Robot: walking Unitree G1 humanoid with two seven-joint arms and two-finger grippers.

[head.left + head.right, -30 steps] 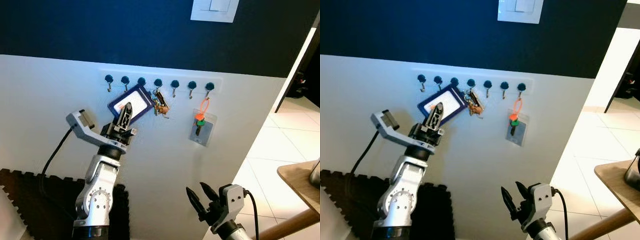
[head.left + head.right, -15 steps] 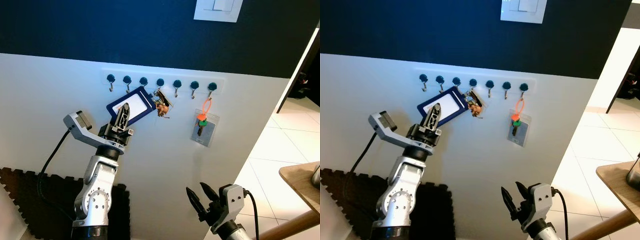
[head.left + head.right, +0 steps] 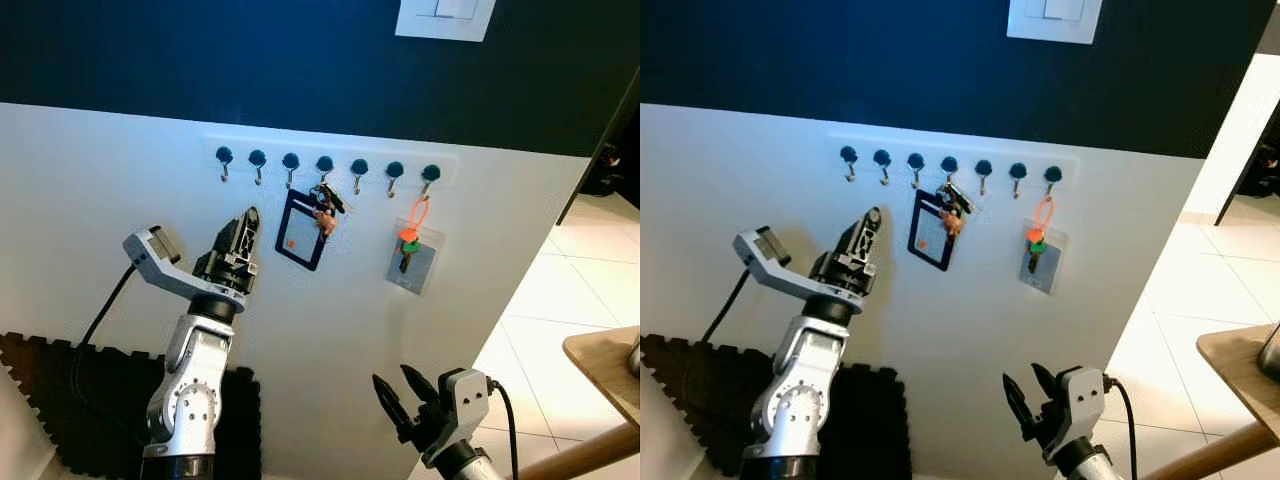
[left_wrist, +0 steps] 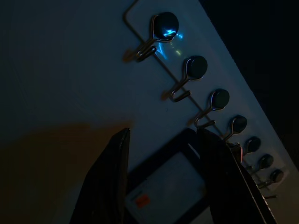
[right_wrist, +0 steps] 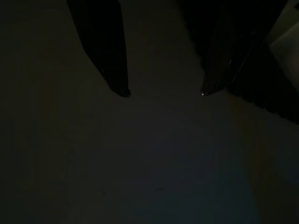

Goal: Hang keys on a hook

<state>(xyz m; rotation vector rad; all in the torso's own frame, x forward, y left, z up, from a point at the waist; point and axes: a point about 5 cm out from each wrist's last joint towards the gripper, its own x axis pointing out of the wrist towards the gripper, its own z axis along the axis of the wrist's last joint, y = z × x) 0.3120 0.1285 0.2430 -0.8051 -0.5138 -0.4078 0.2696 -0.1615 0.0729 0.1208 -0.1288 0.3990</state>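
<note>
White wall point(image 3: 120, 160) below a dark blue band carries a rail of seven hooks point(image 3: 325, 165), with a light switch point(image 3: 445, 15) above and tiled floor point(image 3: 560, 300) off to the right. From the fourth hook the keys point(image 3: 325, 200) hang with a dark-framed badge point(image 3: 301, 230) dangling beside them; a second tagged set point(image 3: 410, 250) hangs from the last hook. The left gripper point(image 3: 244, 232) is raised near the wall just left of the badge, its fingers parted and holding nothing. The right gripper point(image 3: 400, 392) hangs low and idle, fingers spread. I judge the bunch light and floppy: stiff flat badge, loose jangling keys on a ring. The badge's edge looks the easiest hold, though it would swing freely.
</note>
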